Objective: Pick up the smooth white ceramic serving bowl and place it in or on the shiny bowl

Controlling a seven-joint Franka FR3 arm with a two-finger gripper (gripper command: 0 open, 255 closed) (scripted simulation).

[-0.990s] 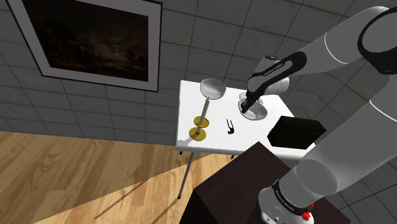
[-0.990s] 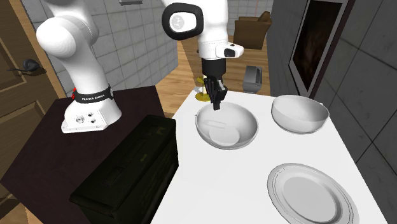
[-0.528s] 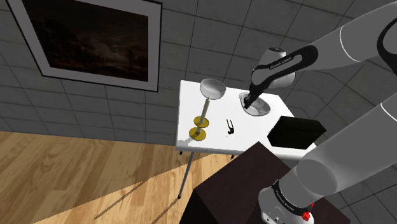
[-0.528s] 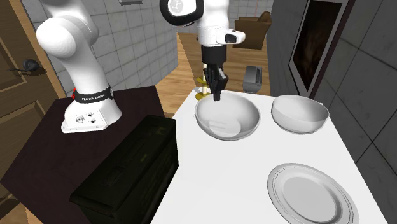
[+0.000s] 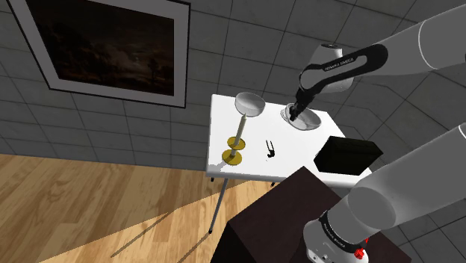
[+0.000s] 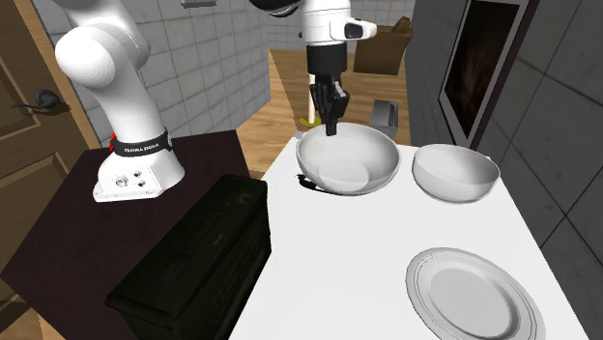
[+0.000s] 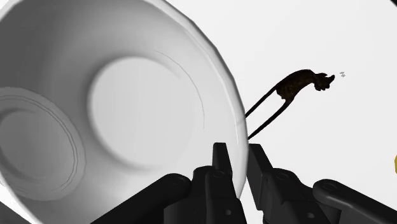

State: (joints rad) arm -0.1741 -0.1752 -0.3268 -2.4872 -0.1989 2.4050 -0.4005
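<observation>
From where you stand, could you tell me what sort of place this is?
Probably a dining corner in a house: grey tiled walls with a framed picture, a wood plank floor, and a small white table with a plate and a candlestick. The gripper holds a white bowl over it.

Bright, even light, a paler band across the wooden floor [image 5: 89, 202], crisp focus throughout.

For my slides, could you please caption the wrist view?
Gripper clasps the bowl by its rim over the table; a dark pronged object lies beyond.
</observation>
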